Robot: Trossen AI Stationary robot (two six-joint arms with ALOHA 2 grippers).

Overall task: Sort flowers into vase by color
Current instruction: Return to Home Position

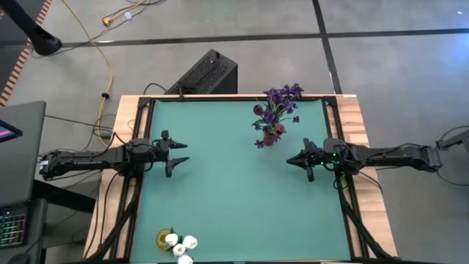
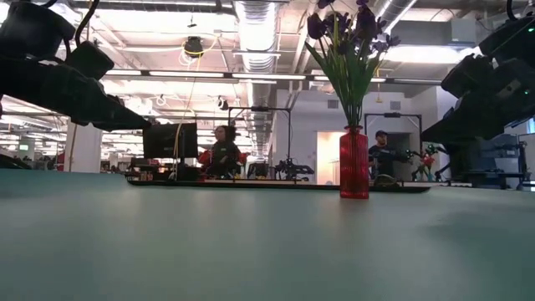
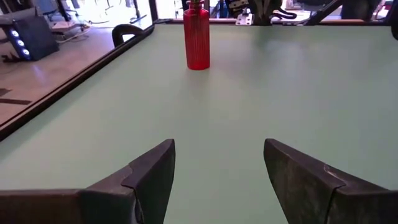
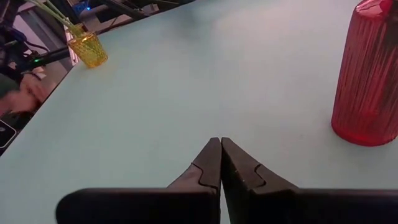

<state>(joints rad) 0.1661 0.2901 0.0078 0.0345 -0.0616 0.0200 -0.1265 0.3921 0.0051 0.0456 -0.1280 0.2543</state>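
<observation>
Two hands hover over the bench, and neither holds anything. Your left hand is at the left side with its fingers spread wide. Your right hand is at the right side with its fingers pressed together. Between them, nearer the right hand and toward the far edge, the red vase stands upright. It holds purple sprigs and dark red buds, which stand vertically, fanning out a little, heads up. Well apart, at the near left corner, the yellow vase holds the white tulip heads, which lean slightly out of it.
</observation>
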